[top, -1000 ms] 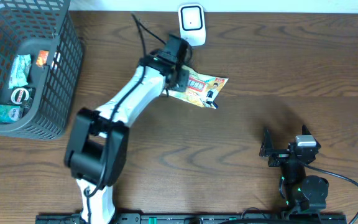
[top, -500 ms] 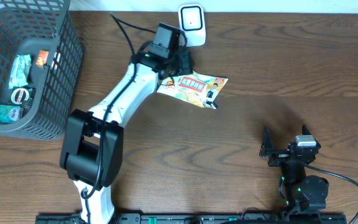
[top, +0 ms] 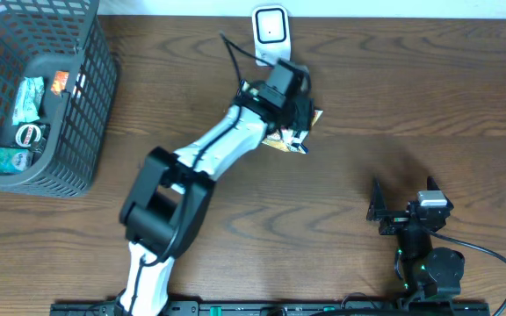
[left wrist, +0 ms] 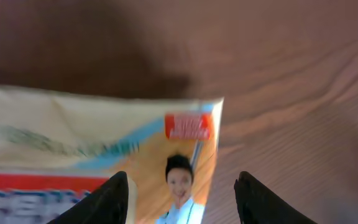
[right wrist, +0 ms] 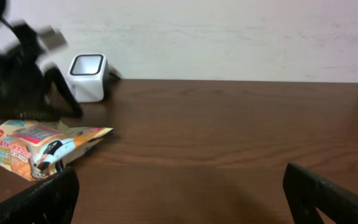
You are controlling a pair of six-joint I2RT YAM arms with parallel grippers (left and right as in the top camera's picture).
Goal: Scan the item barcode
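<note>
The snack packet [right wrist: 48, 146] lies on the table [right wrist: 229, 124] near the scanner [right wrist: 87, 76]; left fingers [left wrist: 114, 199] spread above it, right fingers [right wrist: 328, 199] spread wide.

Overhead, the left arm [top: 227, 140] hides most of the snack packet [top: 301, 140]. My left wrist view blurs its print, so I can't read it.

Wood table [top: 429, 96] w/ snack pkt [right wrist: 42, 146], white scanner [top: 271, 31], grey basket [top: 95, 105].

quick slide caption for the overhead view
Left gripper poised open above the snack packet on the wooden table, beside the white scanner.
</note>
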